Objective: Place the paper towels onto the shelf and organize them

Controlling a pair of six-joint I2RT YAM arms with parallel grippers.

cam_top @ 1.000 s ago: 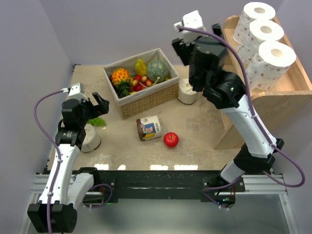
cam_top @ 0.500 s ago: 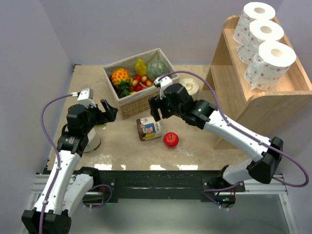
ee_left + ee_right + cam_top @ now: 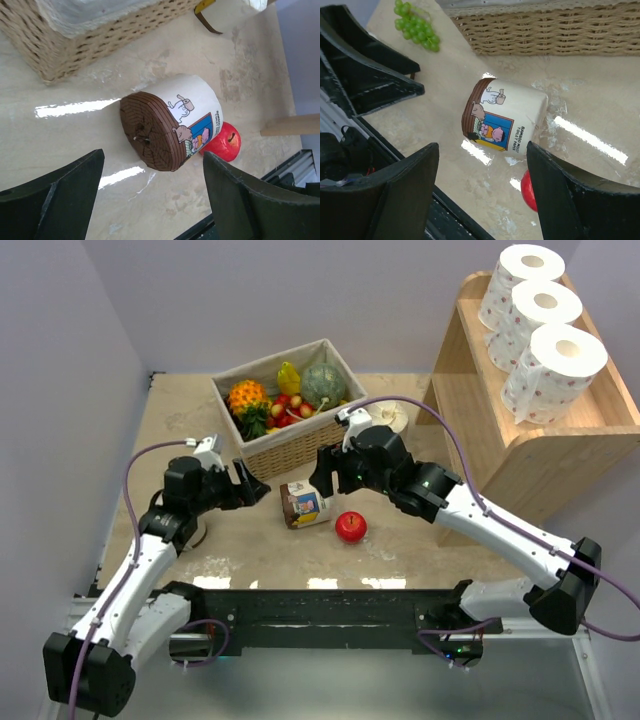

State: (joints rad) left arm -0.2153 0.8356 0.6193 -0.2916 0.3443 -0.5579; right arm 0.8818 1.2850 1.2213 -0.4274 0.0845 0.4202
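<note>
three dotted paper towels (image 3: 545,305) sit atop the shelf (image 3: 580,455), well right of the left end effector (image 3: 252,483) and right end effector (image 3: 322,472), both open, empty, flanking a wrapped paper roll; probably light and crushable, rolls want gentle side pinches.

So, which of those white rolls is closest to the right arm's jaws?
The white and brown wrapped roll lying on the table in front of the basket; the three dotted rolls sit up on top of the shelf.
</note>
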